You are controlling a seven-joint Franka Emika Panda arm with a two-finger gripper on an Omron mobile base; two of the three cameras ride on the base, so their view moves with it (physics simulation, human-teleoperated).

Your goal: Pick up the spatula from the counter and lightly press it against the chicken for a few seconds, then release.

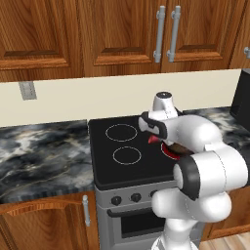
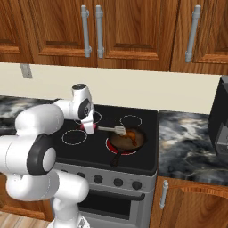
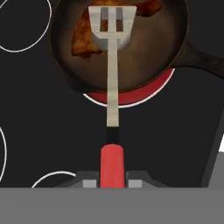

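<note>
Reaching over the skillet (image 3: pixel 148 61), the slotted spatula (image 3: pixel 112 87) is pinched by its red handle (image 3: pixel 112 162) in the gripper (image 3: pixel 112 181), blade poised at the chicken (image 3: pixel 84 41); a light press seems called for next.

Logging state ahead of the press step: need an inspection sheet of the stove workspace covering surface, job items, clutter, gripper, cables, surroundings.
Surface: black stovetop; the burner under the pan glows red.
Job's things: spatula held by its red handle, head over the chicken in the dark pan; contact cannot be told.
Clutter: nothing seen.
Grippers: gripper shut on the spatula handle.
Cables: nothing seen.
Surroundings: marble counter on both sides, wood cabinets above, wall outlet, dark appliance at right.
</note>
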